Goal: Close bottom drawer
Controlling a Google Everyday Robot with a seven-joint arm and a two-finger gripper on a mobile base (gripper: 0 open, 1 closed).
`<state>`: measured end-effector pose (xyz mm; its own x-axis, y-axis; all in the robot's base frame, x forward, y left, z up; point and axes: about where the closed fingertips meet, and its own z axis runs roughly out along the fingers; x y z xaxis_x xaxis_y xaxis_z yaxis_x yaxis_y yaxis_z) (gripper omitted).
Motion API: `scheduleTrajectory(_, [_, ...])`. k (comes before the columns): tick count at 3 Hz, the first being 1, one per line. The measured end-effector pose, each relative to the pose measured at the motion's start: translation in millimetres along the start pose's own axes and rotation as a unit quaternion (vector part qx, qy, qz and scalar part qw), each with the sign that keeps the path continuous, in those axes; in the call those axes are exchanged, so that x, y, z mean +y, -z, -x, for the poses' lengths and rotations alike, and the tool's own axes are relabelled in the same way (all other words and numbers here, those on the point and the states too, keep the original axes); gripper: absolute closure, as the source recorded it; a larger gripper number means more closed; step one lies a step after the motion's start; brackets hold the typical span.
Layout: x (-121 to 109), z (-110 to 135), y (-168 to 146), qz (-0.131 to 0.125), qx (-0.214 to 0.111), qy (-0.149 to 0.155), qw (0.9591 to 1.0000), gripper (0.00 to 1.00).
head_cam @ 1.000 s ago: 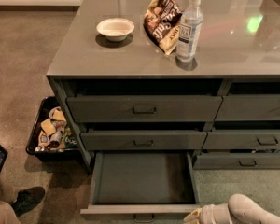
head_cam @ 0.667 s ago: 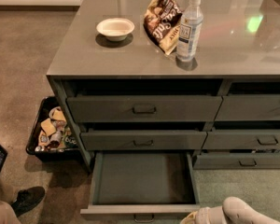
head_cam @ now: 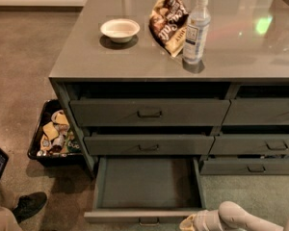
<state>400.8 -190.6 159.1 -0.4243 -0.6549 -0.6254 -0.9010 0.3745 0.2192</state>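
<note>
Compared with a second ago, the gripper [head_cam: 189,222] has edged a little to the left along the bottom edge of the view. It now sits just beside the right end of the bottom drawer's [head_cam: 147,183] front panel, possibly touching it. The drawer itself has not moved. It stands pulled well out from the base of the cabinet [head_cam: 149,64], its flat grey floor bare, below two taller drawers that are shut.

The pale arm [head_cam: 233,214] is cut off by the lower right corner. The gripper's tip is so close to the frame edge that I cannot tell whether it is closed on nothing or grasping anything. The drawer's small pull handle [head_cam: 149,221] is fully in view.

On the cabinet top, unchanged, are a white bowl [head_cam: 119,29], a snack bag [head_cam: 167,19] and a water bottle [head_cam: 196,29] standing upright. At the left a black bin [head_cam: 52,134] of assorted packets sits on the floor against the cabinet, and a dark shoe [head_cam: 30,205] shows near the lower left corner.
</note>
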Motion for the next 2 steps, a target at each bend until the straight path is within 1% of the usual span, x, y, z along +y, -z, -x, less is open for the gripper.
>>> scheduleTrajectory(1, [-24.4,2.8,-8.5,-0.034,0.005,-0.017,0.9993,1.0])
scheduleTrajectory(2, [-27.3,3.0,-9.7,-0.039,0.005,-0.02,0.999,1.0])
